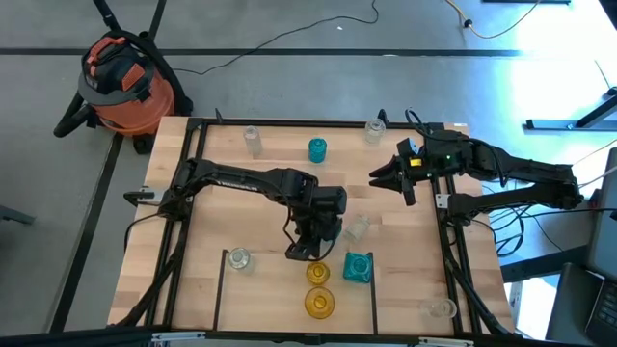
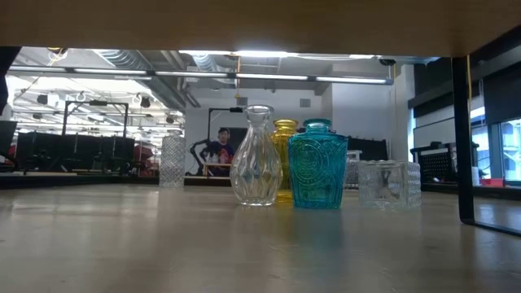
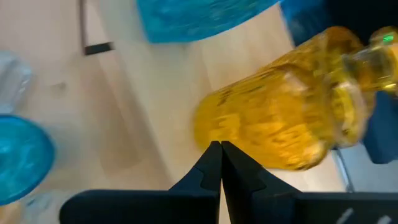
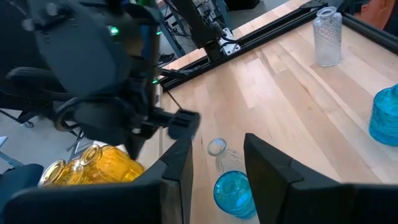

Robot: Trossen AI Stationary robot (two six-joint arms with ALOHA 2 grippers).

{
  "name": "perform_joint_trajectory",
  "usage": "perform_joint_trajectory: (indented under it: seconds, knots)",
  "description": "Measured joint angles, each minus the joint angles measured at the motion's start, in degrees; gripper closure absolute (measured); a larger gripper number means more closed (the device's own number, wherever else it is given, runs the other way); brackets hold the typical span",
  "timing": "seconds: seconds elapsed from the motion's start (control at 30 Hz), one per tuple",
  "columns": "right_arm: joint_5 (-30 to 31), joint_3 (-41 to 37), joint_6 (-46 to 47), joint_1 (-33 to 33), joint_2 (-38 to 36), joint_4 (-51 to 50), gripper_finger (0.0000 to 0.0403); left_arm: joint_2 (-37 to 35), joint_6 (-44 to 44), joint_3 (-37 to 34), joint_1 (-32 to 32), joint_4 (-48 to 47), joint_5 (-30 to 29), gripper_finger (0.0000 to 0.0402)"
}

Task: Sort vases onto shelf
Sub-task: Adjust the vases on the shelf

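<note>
My left gripper (image 1: 305, 251) is shut, low over the pale-wood shelf (image 1: 270, 289), right beside an amber-yellow vase (image 1: 318, 273). In the left wrist view its shut fingertips (image 3: 221, 149) show in front of that vase's belly (image 3: 273, 118). A second yellow vase (image 1: 319, 303) stands nearer the front edge. A teal square vase (image 1: 358, 267) stands to their right. A teal round vase (image 1: 317, 148) stands toward the far edge. My right gripper (image 1: 386, 178) is open and empty above the table's far right part; its fingers (image 4: 267, 165) hold nothing. My left gripper's shut fingertips (image 3: 219, 152) stand at the side of the yellow vase's belly (image 3: 249, 134), coming down at a slant from the far side. I cannot tell whether they touch it. The vase stands upright on the shelf.
Clear vases stand at the far left (image 1: 253, 140), far right (image 1: 374, 130), near left (image 1: 238, 257), centre right (image 1: 358, 227) and near right corner (image 1: 442, 308). Black frame rails (image 1: 453, 260) run along both sides. Thin dark lines (image 1: 224, 289) bound the shelf at its left and right ends. An orange vacuum (image 1: 120, 82) stands beyond the table.
</note>
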Motion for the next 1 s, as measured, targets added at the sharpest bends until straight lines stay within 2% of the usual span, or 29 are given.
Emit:
perform_joint_trajectory:
  seconds: [0.23,1.0]
  knots:
    - [0.0,0.0,0.12,-0.02,0.0,-0.01,0.0292,0.0,-0.02,0.0,-0.56,0.94,1.62,0.0402]
    - [-0.61,-0.02,1.37,-0.02,0.0,-0.02,0.0292,0.0,-2.91,-0.04,-3.56,5.17,1.74,0.0402]
